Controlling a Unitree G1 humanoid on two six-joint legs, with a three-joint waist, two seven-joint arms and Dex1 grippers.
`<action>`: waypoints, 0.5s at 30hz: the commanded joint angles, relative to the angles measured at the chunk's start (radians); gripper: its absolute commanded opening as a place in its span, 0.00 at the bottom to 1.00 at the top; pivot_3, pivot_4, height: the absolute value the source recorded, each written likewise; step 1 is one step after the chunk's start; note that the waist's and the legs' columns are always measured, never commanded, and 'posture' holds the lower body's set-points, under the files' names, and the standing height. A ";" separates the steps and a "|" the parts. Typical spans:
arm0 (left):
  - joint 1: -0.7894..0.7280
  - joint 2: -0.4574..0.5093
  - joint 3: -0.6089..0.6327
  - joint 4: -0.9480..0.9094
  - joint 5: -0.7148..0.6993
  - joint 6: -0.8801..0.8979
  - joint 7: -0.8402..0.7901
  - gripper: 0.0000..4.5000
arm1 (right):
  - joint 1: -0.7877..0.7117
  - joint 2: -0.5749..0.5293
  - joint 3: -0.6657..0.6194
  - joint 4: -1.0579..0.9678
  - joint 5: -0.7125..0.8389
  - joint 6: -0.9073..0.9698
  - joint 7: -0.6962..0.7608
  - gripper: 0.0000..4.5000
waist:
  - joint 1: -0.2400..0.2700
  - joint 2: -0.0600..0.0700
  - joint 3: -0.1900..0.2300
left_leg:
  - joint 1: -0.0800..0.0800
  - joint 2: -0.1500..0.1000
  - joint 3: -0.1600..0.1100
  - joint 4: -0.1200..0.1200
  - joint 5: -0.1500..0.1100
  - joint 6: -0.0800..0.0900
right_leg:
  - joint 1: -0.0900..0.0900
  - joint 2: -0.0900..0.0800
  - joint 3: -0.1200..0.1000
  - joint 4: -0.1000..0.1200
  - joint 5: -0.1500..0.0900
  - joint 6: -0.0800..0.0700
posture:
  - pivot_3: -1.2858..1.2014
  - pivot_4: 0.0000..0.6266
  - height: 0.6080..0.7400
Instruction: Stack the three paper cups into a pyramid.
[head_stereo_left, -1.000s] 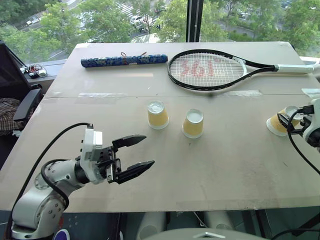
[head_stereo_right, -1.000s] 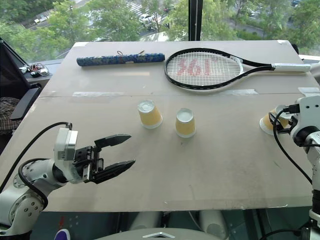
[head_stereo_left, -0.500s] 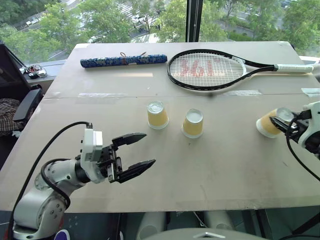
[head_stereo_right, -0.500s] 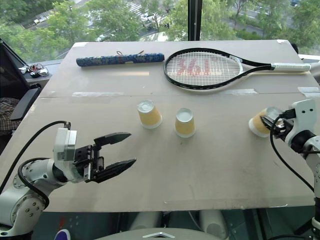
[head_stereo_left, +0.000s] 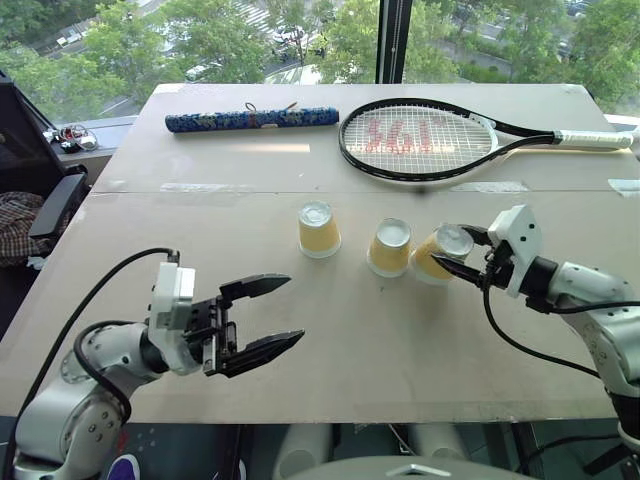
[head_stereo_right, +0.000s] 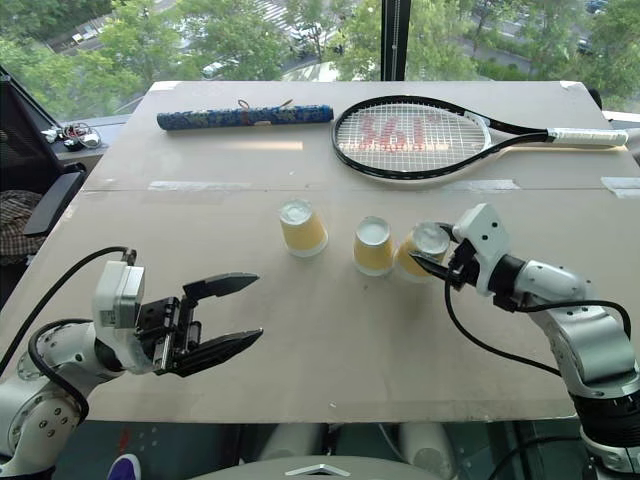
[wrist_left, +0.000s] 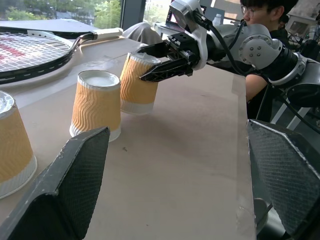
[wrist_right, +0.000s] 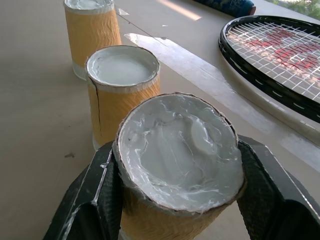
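A broad, pale table with a matte, faintly scuffed top is carrying everything; a taped seam is running across it in front of the far things. On its far side a tennis racket is lying flat, its black oval frame strung in white with red lettering, its white-wrapped handle pointing toward the right edge. Beside it to the left, a slim blue patterned tube is lying lengthwise.

The left gripper is hovering near the front left of the table, its two black fingers spread wide and holding nothing; in the left wrist view those fingers are showing a fine cross-hatched texture.

The right gripper is clamping the third cup between its fingers, which are pressing on opposite sides of the cup's wall. This cup is tilting, base uppermost, its lower edge at or just above the table, just to the right of the middle cup.

The three paper cups are small and tapered, with wavy embossed yellow-orange sides and white bands at rim and base. The middle cup and the left cup are standing upside down in a row near the table's centre, slightly apart. In the right wrist view the held cup's white base is looking dished and smeared.
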 joint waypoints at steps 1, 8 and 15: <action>0.002 0.013 0.026 -0.051 -0.033 0.010 0.011 1.00 | -0.037 0.000 0.014 -0.005 -0.017 -0.027 0.008 0.50 | -0.001 0.000 0.000 | 0.000 0.000 0.000 0.000 0.000 0.000 | 0.000 0.000 0.000 0.000 0.000 0.000 | 0.52 0.24 1.00; 0.017 0.004 0.040 -0.054 -0.027 0.009 0.029 1.00 | -0.083 0.020 0.082 0.042 -0.075 -0.031 -0.004 0.50 | -0.002 0.000 0.000 | 0.001 0.000 0.000 0.000 0.000 0.000 | 0.000 0.000 0.000 0.001 0.000 0.000 | 0.52 0.24 1.00; 0.057 -0.006 0.046 -0.077 -0.023 -0.005 0.036 1.00 | -0.088 0.024 0.110 0.099 -0.101 -0.027 0.014 0.61 | -0.002 0.000 0.000 | 0.000 0.000 0.000 0.000 0.000 0.000 | 0.000 0.000 0.000 0.000 0.000 0.000 | 0.52 0.24 1.00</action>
